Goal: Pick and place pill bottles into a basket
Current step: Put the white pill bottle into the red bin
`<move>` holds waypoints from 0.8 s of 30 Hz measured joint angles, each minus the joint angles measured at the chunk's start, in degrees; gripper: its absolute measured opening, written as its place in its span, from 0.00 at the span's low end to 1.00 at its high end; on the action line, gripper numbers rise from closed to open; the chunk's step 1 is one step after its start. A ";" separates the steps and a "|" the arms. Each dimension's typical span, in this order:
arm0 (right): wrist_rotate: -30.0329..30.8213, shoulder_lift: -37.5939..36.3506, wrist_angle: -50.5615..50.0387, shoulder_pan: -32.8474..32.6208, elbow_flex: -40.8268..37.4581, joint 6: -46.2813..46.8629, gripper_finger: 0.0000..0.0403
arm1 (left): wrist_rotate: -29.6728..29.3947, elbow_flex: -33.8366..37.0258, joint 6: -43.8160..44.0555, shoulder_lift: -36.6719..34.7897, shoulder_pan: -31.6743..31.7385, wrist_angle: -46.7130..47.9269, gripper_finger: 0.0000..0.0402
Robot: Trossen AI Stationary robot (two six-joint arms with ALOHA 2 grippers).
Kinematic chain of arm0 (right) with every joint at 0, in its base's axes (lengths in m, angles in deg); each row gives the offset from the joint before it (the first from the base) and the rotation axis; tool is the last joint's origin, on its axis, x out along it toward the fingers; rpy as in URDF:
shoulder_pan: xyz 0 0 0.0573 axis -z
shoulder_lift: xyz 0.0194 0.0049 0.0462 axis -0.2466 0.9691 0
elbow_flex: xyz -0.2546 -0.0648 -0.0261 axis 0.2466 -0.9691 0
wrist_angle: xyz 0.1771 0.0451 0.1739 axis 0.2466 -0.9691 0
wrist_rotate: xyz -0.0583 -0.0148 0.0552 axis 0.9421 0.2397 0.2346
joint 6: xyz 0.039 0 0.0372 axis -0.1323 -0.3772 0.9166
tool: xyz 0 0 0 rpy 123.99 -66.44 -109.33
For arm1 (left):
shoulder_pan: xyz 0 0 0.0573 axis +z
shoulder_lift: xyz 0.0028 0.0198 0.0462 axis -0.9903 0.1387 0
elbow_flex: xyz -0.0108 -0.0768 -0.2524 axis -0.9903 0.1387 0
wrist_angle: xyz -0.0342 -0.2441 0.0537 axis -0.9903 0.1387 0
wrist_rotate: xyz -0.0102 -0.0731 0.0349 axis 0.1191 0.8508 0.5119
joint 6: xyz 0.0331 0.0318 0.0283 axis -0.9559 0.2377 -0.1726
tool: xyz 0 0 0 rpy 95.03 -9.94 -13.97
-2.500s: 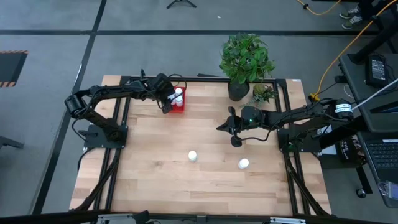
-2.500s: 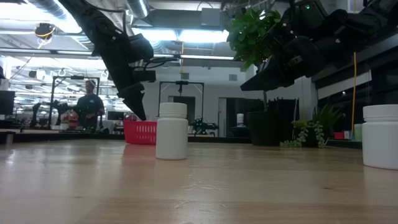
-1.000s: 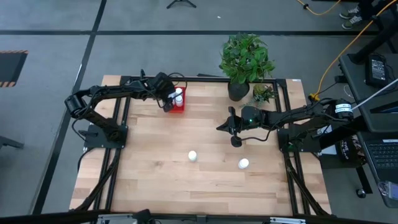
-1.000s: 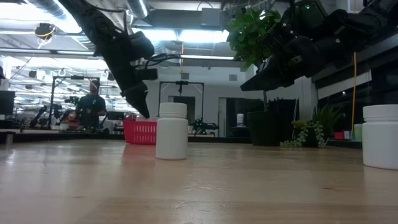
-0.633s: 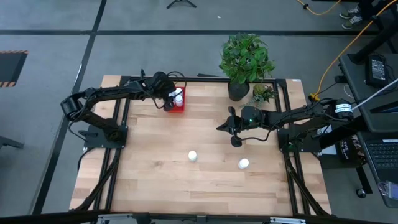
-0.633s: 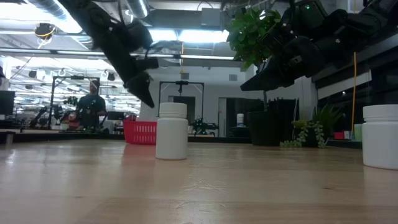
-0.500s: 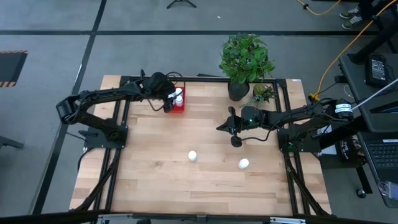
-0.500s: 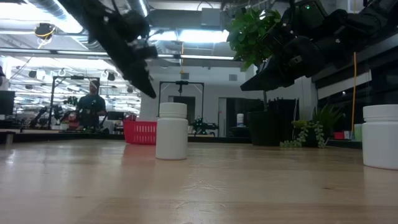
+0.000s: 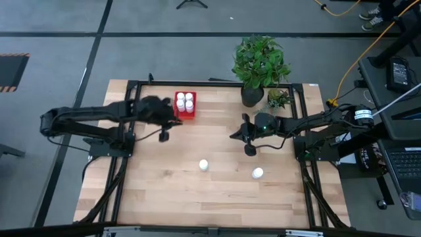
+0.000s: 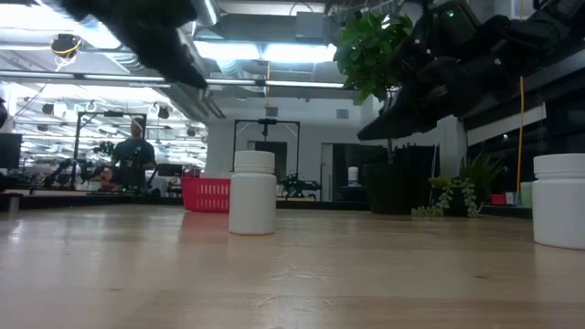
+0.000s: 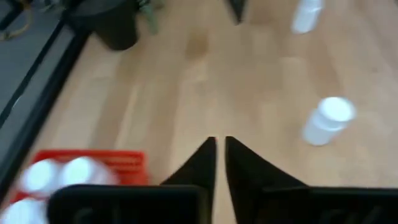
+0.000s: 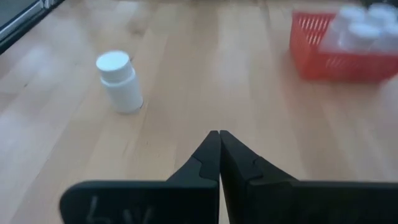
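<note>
The red basket (image 9: 185, 112) stands at the table's far side, left of the middle, with several white pill bottles (image 9: 185, 101) upright in it. Two more pill bottles stand on the wood nearer the front, one (image 9: 204, 164) at mid-table and one (image 9: 257, 173) to its right. My left gripper (image 9: 176, 121) hangs shut just on the near side of the basket, pointing toward the table's right, with nothing between its fingers (image 11: 221, 155). My right gripper (image 9: 233, 134) hovers shut at mid-table, right of the basket, pointing left and also empty (image 12: 219, 149).
A dark pot with a leafy plant (image 9: 253, 85) and a smaller plant (image 9: 278, 99) stand at the far edge, right of the basket. Bare wood lies between the grippers and along the near side. A person (image 10: 135, 155) stands in the room beyond the table.
My left gripper has risen and drawn back from over the basket toward the table's near-left, turning to point toward the right. The bottles in the basket, earlier partly covered by it, now all show. My right arm has kept still.
</note>
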State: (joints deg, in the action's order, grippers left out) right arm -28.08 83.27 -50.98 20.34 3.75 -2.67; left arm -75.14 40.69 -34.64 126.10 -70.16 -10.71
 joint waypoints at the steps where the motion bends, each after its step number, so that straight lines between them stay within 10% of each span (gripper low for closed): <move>1: -0.03 -0.16 -1.31 0.00 0.00 1.23 0.01 | 0.08 2.27 0.93 -1.21 -1.31 -2.57 0.03; 10: 0.14 -9.80 -8.90 -2.37 0.00 4.46 0.01 | -1.29 16.61 4.29 -8.01 -10.72 -25.87 0.01; 24: 12.40 -20.02 -21.21 -19.26 0.01 14.76 0.01 | -5.05 19.30 5.65 -9.08 -18.42 -30.67 0.01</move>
State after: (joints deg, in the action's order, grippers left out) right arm -15.68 63.25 -72.19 1.09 3.76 12.09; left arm -80.19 59.98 -28.98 117.02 -88.58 -41.38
